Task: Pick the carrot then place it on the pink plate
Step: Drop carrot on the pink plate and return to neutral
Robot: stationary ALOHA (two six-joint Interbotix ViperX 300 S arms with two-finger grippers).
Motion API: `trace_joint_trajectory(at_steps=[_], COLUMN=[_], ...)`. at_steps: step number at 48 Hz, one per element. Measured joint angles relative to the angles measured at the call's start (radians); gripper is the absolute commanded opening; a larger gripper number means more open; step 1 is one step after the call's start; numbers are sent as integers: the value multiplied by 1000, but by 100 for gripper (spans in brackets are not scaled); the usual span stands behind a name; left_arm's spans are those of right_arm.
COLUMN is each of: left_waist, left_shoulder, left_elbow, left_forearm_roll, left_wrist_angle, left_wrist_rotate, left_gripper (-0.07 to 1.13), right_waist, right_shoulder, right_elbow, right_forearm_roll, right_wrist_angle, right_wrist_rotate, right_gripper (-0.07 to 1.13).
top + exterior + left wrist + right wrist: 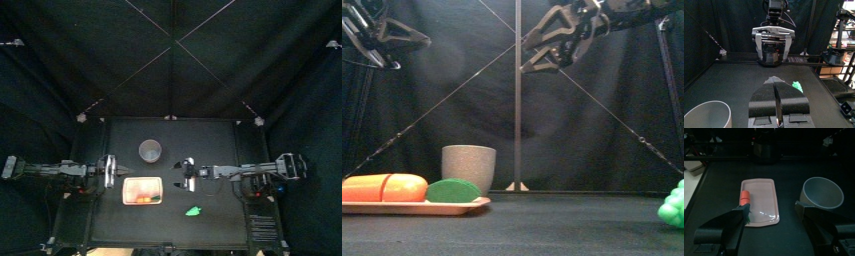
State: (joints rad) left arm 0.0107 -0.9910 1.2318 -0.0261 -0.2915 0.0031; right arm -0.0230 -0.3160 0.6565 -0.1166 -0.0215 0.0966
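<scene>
The orange carrot (382,187) lies lengthwise on the pink plate (422,208) at the table's left, a green end piece (454,190) touching its inner end. The placing looks complete, with nothing left to hold. The right gripper (774,50) hangs high over the table's middle, jaws spread wide and empty, tilted down toward the plate and the grey cup (469,162) near behind it; the pose reads as clear of the work. The left gripper (775,81), jaws pressed together on nothing, hovers at the left, pointing level across at its partner. A green toy (673,205) sits well apart at the front right.
</scene>
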Motion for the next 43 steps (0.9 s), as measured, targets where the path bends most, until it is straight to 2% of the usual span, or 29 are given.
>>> trace_joint_trajectory(at_steps=[14, 29, 43], left_waist=[3, 9, 23], left_shoulder=[-3, -3, -8], left_elbow=[0, 0, 2], left_forearm_roll=[0, 6, 11], left_wrist_angle=[0, 0, 0], left_wrist_rotate=[0, 2, 2], left_gripper=[-3, -3, -3], right_waist=[-15, -66, -61], right_shoulder=[-308, -629, -670], right_elbow=[219, 430, 492], right_forearm_roll=[9, 80, 98], right_wrist_angle=[-115, -153, -176], right_wrist_rotate=[-5, 2, 0], right_gripper=[105, 105, 105])
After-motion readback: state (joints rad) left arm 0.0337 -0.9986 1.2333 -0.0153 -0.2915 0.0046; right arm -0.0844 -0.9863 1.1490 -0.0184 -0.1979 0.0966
